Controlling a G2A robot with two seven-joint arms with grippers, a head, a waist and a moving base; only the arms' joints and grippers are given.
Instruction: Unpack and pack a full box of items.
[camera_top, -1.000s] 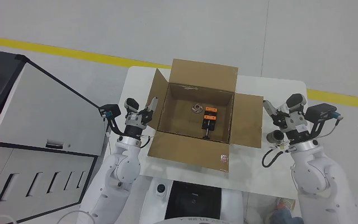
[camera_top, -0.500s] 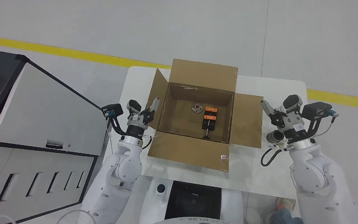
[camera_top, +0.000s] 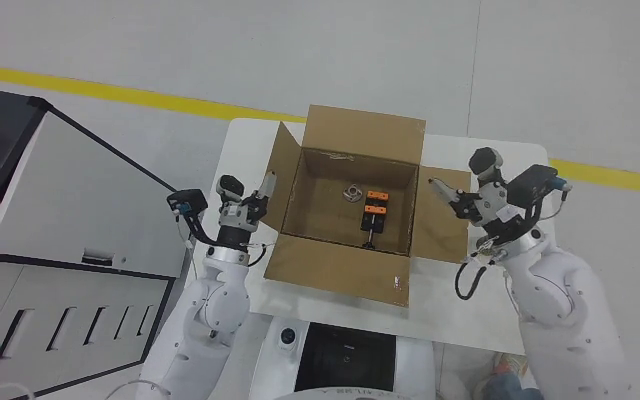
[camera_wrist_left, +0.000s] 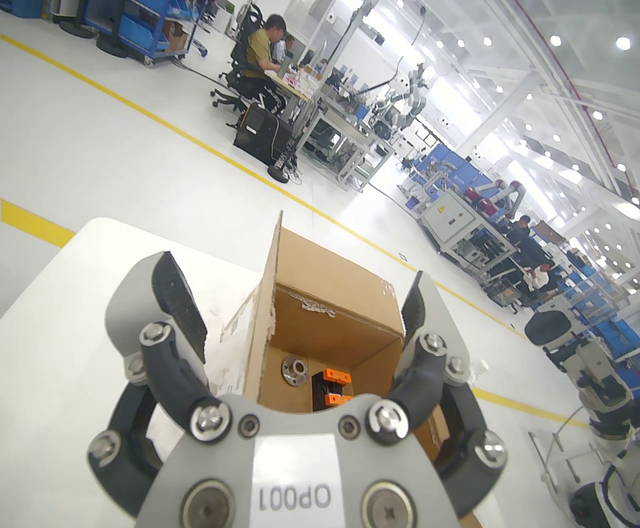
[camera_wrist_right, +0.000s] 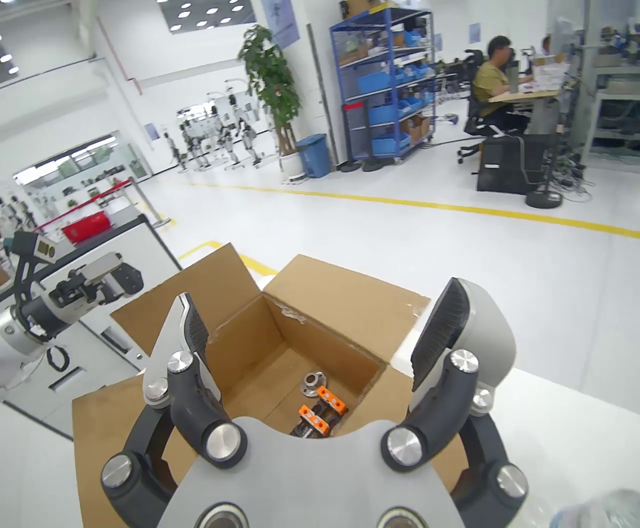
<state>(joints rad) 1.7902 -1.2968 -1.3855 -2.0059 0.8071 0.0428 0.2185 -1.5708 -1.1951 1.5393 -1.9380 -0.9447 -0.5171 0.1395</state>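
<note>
Top view: open brown cardboard box (camera_top: 338, 266) is set on white table (camera_top: 500, 160), grey metal flange (camera_top: 351, 193) and orange-and-black block (camera_top: 375, 208) seen inside. Left gripper (camera_wrist_left: 292, 295) and right gripper (camera_wrist_right: 322, 307) are spread wide, empty, flanking it. Block is part-hidden by both wrist plates.

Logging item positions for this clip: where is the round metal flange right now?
In the top view the round metal flange lies on the floor of the open cardboard box, toward its far wall, just left of the orange-and-black part.

Box (camera_top: 340, 270) open above; raised flap (camera_top: 284, 185) walls off left side; right flap (camera_top: 444, 215) flat.
</note>
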